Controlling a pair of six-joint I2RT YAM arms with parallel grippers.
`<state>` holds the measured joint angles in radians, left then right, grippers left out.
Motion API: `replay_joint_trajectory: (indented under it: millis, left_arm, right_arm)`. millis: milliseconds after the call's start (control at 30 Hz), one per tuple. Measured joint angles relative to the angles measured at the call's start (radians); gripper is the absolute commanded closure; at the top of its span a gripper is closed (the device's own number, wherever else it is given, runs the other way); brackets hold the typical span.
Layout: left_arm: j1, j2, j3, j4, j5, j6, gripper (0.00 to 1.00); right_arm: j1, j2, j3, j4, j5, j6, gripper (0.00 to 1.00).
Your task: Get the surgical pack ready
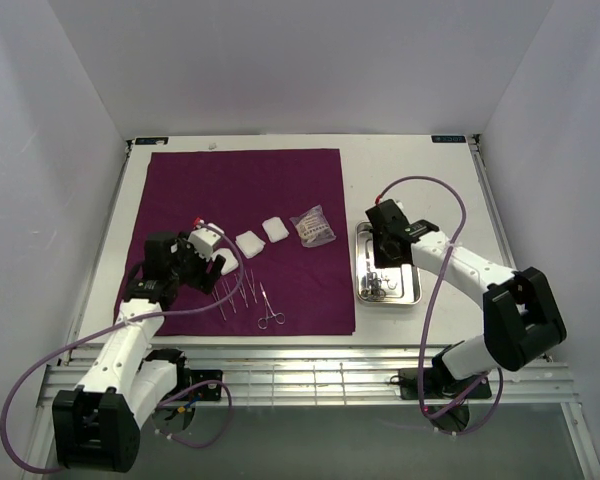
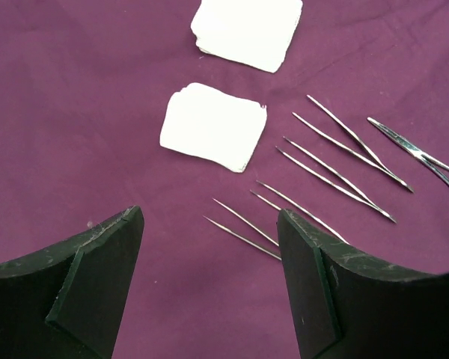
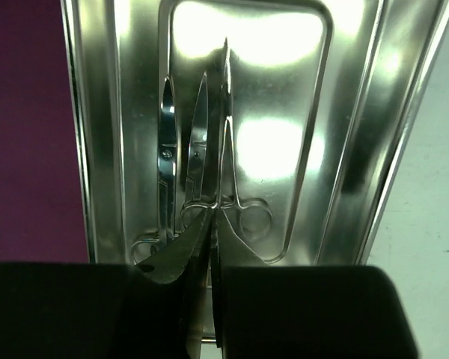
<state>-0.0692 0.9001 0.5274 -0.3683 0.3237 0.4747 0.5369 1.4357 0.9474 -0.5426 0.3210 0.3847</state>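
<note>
**Two ways this could have gone wrong**

Two hazards stood out, by my reading. The purple cloth [image 1: 280,190] lay flat and open on the desk [image 1: 420,180], carrying most of the pack, so it was the biggest thing at risk. Had your left end effector [image 2: 209,217] come down too low, its fingers could have caught the fabric, bunched it and scattered everything laid out on it. The steel tray [image 1: 412,290] sat on the bare desk just beside the cloth's right edge, not on it. A sideways tug from your right end effector [image 3: 212,221] could have skated it away.

Smaller, the gauze pads [image 2: 213,126] lay near the left arm's line of approach and looked light enough to be flicked off. Smallest, the thin tweezers [image 2: 243,228] lay close together, so a wide closure might have gathered two at once or pinched cloth with them. The ringed instruments [image 3: 224,149] in the tray overlapped, so lifting one could have dragged its neighbour.

As for pose, your left arm reached forward over the cloth's near-left part with its wrist pitched down. Its end effector was spread wide and held nothing, and the tips of one pair of tweezers lay between its fingers. Your right arm bent inward over the tray, jaws fully together right at the instrument handles. Whether they pinched one, you could not tell from these views.
</note>
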Motion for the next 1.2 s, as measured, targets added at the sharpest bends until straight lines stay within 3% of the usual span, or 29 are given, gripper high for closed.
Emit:
replay_joint_trajectory:
  millis: [367, 567, 733, 1200]
  left_arm:
    - [0.000, -0.010, -0.001, -0.024, 0.002, -0.028, 0.17]
    - [0.000, -0.010, -0.001, -0.025, 0.002, -0.033, 0.17]
    - [0.000, -0.011, -0.001, -0.030, 0.001, -0.039, 0.17]
    - [0.000, -0.024, -0.002, -0.042, -0.006, -0.042, 0.17]
  right_arm:
    - [-0.001, 0.045, -0.026, 0.050, -0.016, 0.001, 0.91]
    - [-0.072, 0.109, -0.018, 0.065, -0.024, 0.000, 0.87]
    - [-0.106, 0.216, 0.024, 0.056, 0.012, -0.014, 0.89]
    - [-0.105, 0.221, 0.038, 0.055, -0.004, -0.009, 0.92]
